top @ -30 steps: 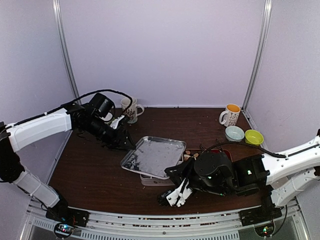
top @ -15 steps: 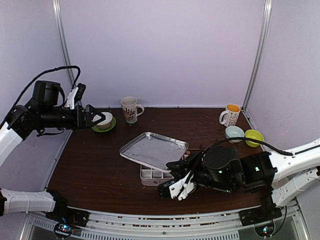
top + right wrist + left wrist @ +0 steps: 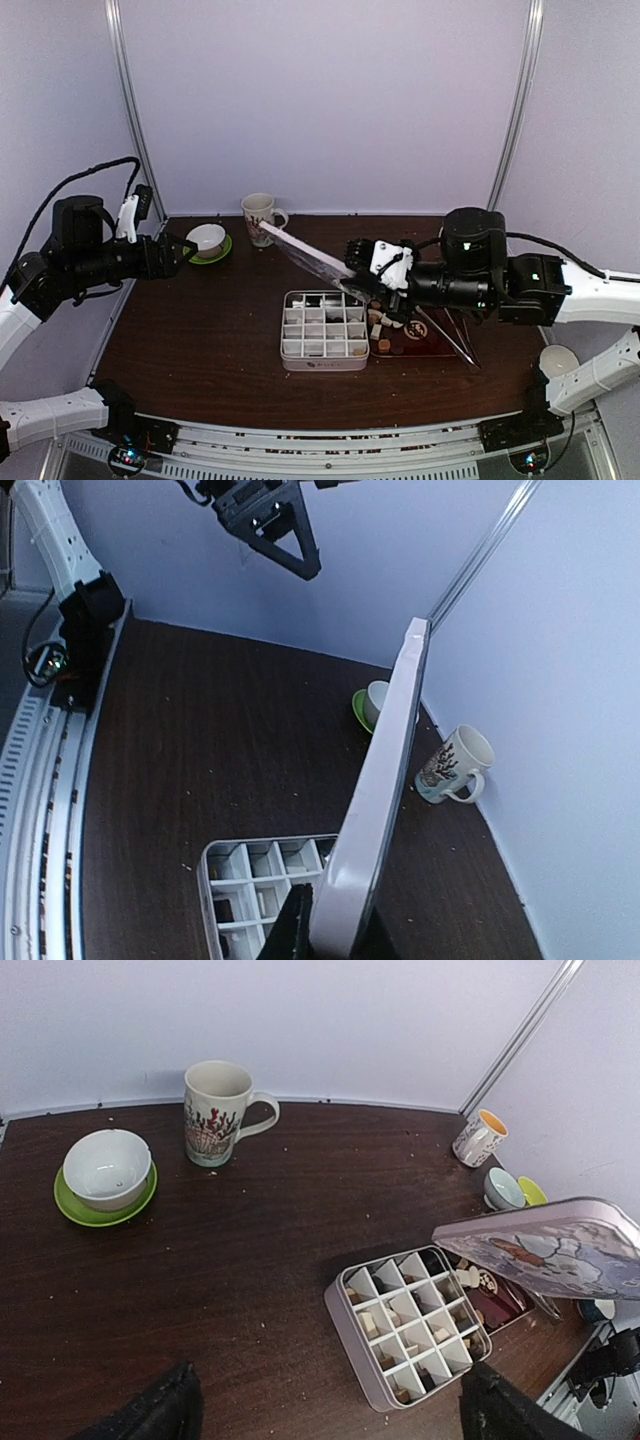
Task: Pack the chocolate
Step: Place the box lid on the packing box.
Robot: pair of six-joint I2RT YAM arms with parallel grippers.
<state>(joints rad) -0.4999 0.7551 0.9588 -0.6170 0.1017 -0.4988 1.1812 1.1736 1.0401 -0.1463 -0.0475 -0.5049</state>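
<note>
1. Your table [image 3: 250, 1260] shows dark wood grain, matt, crumb-speckled.
2. The lid [image 3: 545, 1245] is thin metal: printed face, dull silver underside.
3. The tin box [image 3: 348, 1350] has smooth pale metal walls, white card-like dividers; its chocolate [image 3: 368, 1322] looks matt.
4. The mug [image 3: 213, 1115] and bowl [image 3: 105, 1165] gleam, glazed ceramic.

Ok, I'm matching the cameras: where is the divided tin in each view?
Top external: divided tin just below picture centre.
Left wrist: divided tin at lower right.
Right wrist: divided tin at the bottom edge, left of the upright lid.
Shared landmark: patterned mug by the back wall.
</note>
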